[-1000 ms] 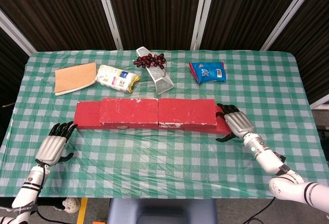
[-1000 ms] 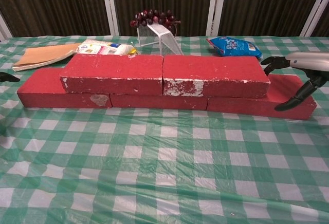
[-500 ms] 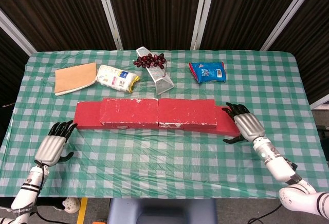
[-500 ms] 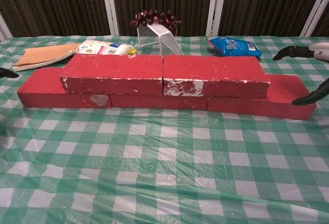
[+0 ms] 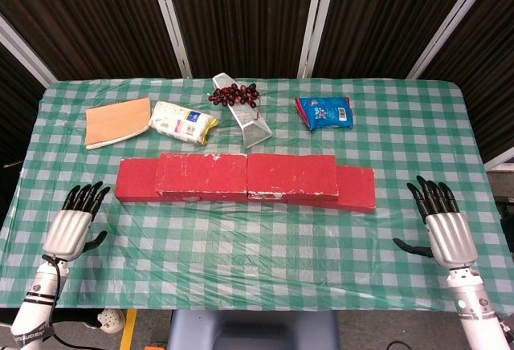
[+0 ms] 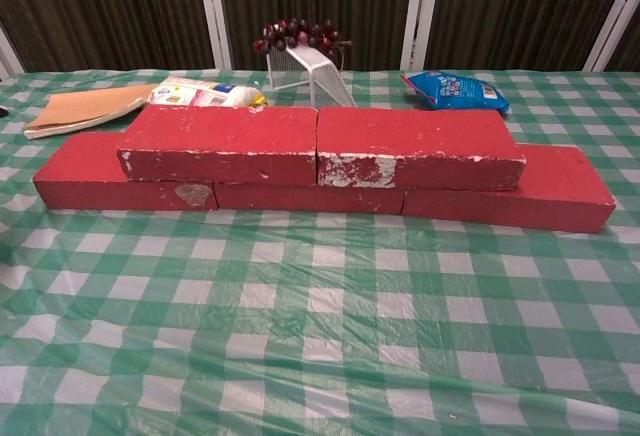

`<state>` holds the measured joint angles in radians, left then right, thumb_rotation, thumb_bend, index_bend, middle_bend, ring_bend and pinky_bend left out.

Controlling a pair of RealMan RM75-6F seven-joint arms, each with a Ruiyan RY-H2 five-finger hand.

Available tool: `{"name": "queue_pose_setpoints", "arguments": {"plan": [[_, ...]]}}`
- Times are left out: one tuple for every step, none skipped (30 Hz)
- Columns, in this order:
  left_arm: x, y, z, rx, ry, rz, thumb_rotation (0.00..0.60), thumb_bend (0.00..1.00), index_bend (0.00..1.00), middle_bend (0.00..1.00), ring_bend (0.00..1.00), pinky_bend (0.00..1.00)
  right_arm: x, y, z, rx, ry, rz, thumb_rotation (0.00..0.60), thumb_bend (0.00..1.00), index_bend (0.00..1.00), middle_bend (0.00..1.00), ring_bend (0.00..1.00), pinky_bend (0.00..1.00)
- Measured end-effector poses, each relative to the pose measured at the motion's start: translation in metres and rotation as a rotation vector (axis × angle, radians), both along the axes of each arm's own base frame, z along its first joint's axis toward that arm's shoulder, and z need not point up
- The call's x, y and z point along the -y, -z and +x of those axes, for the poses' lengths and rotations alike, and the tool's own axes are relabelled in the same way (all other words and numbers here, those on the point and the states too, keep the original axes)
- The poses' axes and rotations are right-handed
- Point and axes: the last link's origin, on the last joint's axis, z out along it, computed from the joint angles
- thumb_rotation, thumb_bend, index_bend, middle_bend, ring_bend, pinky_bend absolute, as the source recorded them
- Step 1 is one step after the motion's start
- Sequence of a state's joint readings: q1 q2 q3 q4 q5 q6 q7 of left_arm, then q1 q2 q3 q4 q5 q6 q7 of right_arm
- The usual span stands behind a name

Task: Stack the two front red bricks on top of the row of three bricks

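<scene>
Two red bricks lie end to end on top of a row of red bricks: the left upper brick and the right upper brick. The lower row shows at its left end and right end. My left hand hovers open near the table's front left, apart from the bricks. My right hand is open at the front right, well clear of the stack. Neither hand appears in the chest view.
Behind the bricks lie a brown notebook, a white packet, a tipped wire basket with dark grapes, and a blue snack bag. A green checked cloth covers the table.
My right hand has drawn back from the right end of the brick row toward the front right. My left hand has risen slightly.
</scene>
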<state>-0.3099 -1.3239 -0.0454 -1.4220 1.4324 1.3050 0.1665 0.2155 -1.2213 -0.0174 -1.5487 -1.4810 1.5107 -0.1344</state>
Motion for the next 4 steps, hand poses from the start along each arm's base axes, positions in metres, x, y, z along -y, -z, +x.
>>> {"name": "queue_pose_setpoints", "arguments": {"plan": [[0.0005, -0.0001, 0.0004, -0.002, -0.001, 0.002, 0.6, 0.29, 0.0, 0.0, 0.0, 0.03, -0.0016, -0.0005, 0.0001, -0.002, -0.002, -0.006, 0.527, 0.21, 0.0, 0.0, 0.0, 0.0], [0.001, -0.0001, 0.0009, -0.002, -0.002, 0.002, 0.6, 0.29, 0.0, 0.0, 0.0, 0.03, -0.0035, -0.0011, 0.0, -0.002, -0.003, -0.012, 0.527, 0.21, 0.0, 0.0, 0.0, 0.0], [0.0014, -0.0004, 0.0013, -0.003, -0.002, 0.003, 0.6, 0.29, 0.0, 0.0, 0.0, 0.03, -0.0058, -0.0017, -0.0005, -0.004, -0.001, -0.018, 0.527, 0.21, 0.0, 0.0, 0.0, 0.0], [0.0019, -0.0008, 0.0016, -0.003, -0.002, 0.004, 0.6, 0.3, 0.0, 0.0, 0.0, 0.03, -0.0085, -0.0025, -0.0011, -0.006, 0.001, -0.025, 0.527, 0.21, 0.0, 0.0, 0.0, 0.0]]}}
